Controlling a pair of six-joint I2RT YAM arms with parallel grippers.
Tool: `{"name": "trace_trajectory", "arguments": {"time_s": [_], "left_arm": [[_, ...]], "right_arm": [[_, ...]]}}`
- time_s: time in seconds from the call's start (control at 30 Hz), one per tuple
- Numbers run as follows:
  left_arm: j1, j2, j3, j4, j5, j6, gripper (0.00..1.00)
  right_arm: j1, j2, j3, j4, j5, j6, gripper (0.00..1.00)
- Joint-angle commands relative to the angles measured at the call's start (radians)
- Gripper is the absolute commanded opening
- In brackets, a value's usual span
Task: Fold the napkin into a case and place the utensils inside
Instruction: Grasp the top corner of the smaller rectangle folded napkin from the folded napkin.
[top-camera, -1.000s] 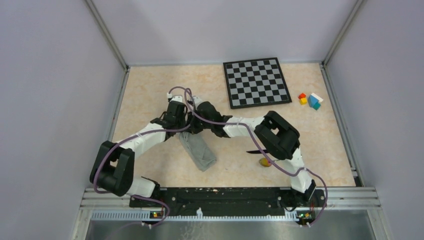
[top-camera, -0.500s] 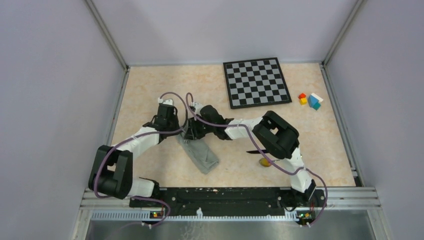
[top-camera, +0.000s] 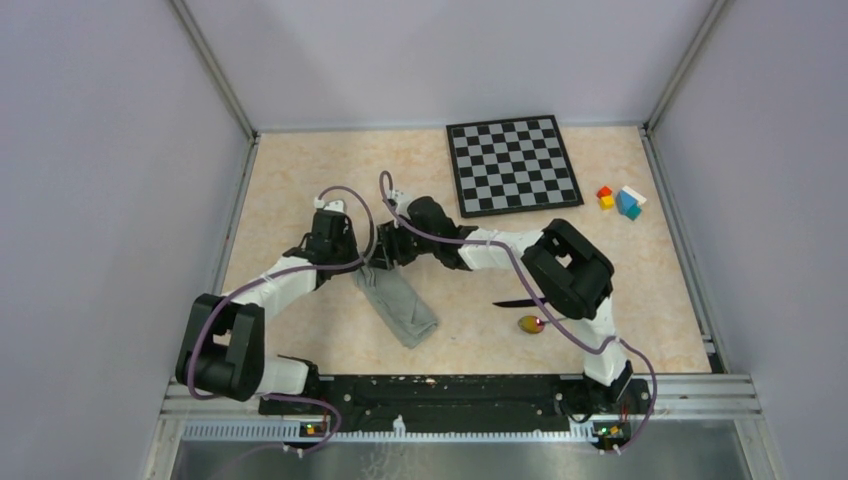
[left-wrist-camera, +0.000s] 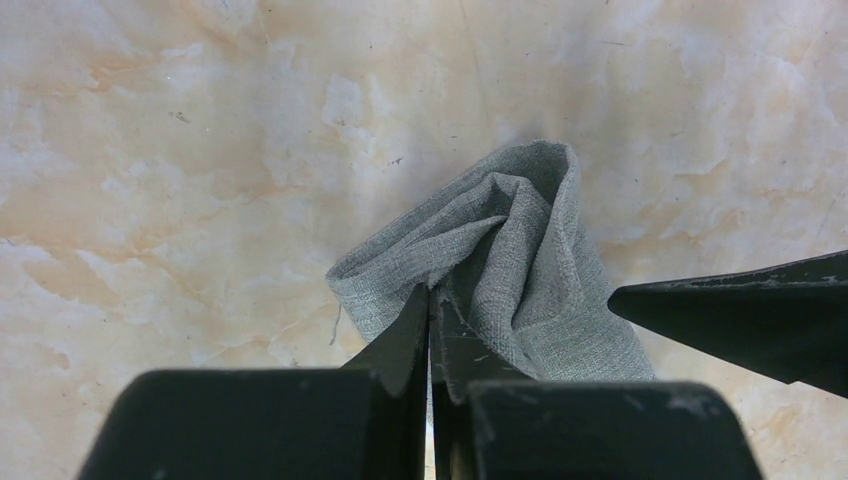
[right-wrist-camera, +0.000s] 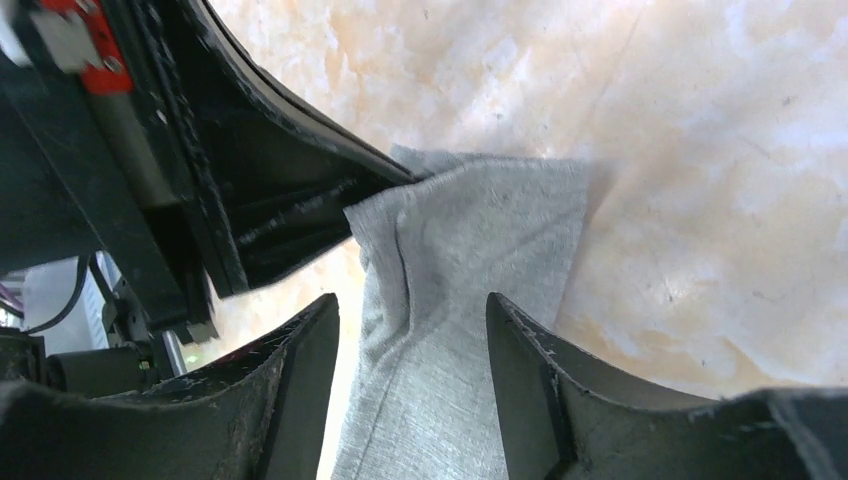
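Your left jaws are pressed tight together on a raised fold of the napkin (left-wrist-camera: 520, 250), at the bottom centre of the left wrist view. The cloth is grey-green with a coarse, visible weave. Here it is bunched into soft ridges that narrow to a rounded end toward the top of that frame. Your right jaws stand apart, one dark tapered finger on either side of the same cloth in the right wrist view. The fabric runs up between them unpinched, and you cannot tell whether their inner faces touch it. In the top view both sets of jaws meet left of centre, at the upper end of the napkin. From there it stretches down and to the right as a narrow folded strip, flat on the marbled beige tabletop (top-camera: 300, 180). Right of centre, well apart from the cloth, lies the slim dark knife (top-camera: 512, 303), one end hidden under your right arm. The spoon (top-camera: 531, 323) sits just below it, only its yellow-red bowl plain. The black-and-white chessboard (top-camera: 513, 165) lies at upper centre-right, and the small coloured blocks (top-camera: 620, 200) near the right edge.
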Motion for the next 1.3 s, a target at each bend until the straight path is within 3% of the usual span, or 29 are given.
{"name": "trace_trajectory", "arguments": {"time_s": [0.0, 0.23, 0.43, 0.57, 0.8, 1.0, 1.13, 1.27], "left_arm": [[0.007, -0.037, -0.004, 0.04, 0.021, -0.012, 0.0], [0.013, -0.046, 0.001, 0.037, 0.032, -0.016, 0.0], [0.016, -0.055, 0.007, 0.039, 0.035, -0.024, 0.0], [0.017, -0.066, 0.001, 0.053, 0.035, -0.043, 0.0], [0.018, -0.115, -0.02, 0.081, 0.085, -0.095, 0.0], [0.018, -0.126, -0.045, 0.088, 0.084, -0.131, 0.0], [0.022, -0.116, -0.07, 0.086, 0.071, -0.134, 0.0], [0.032, -0.121, -0.065, 0.075, 0.065, -0.118, 0.0]], "right_arm": [[-0.002, 0.029, 0.114, -0.021, -0.004, -0.049, 0.54], [0.008, 0.097, 0.188, -0.029, -0.02, -0.031, 0.43], [0.021, 0.141, 0.231, -0.055, -0.012, -0.031, 0.28], [0.034, 0.138, 0.196, -0.027, -0.011, -0.005, 0.14], [0.077, 0.174, 0.181, 0.011, 0.069, 0.075, 0.03], [0.087, 0.249, 0.212, 0.012, 0.113, 0.143, 0.1], [0.059, 0.123, 0.108, 0.088, 0.053, 0.185, 0.32], [0.023, 0.041, 0.045, 0.097, -0.015, 0.178, 0.39]]}}
